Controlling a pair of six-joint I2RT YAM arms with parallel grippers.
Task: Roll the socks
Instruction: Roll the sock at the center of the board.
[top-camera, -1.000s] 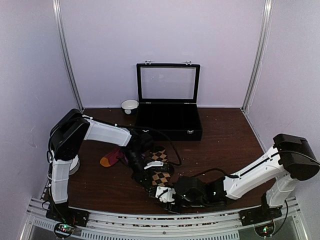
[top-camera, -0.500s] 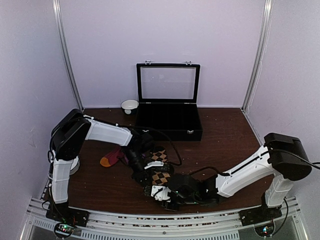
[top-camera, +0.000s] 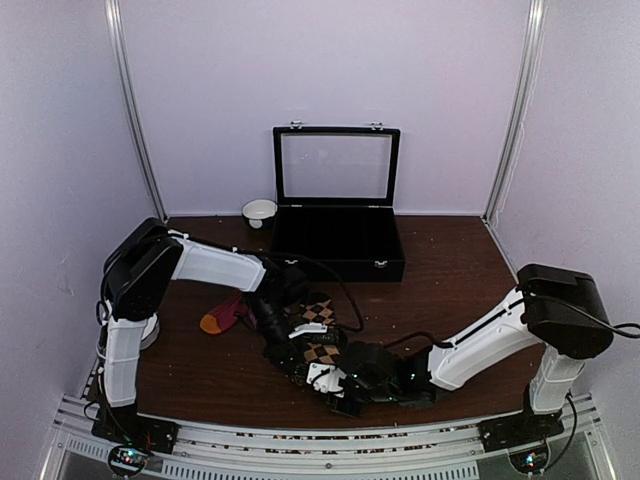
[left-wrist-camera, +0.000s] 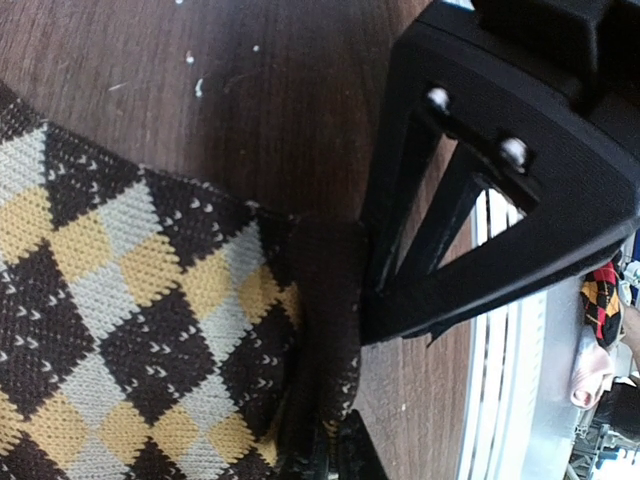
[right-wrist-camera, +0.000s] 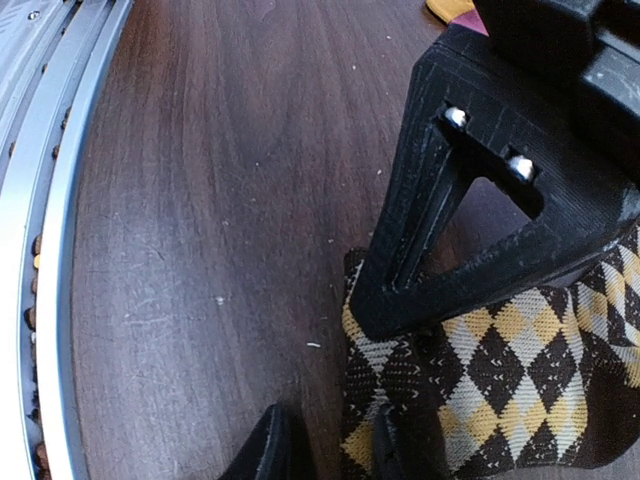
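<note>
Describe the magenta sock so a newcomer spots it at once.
On the dark wood table, look front-left of the open black case. The magenta sock lies beside the left arm; its orange toe sets it apart from the brown argyle sock nearby.

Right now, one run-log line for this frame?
task: roll socks | left fingers: shut on argyle sock cuff | right fingers: apart, straddling argyle sock edge | magenta sock: lying aside on table, untouched
</note>
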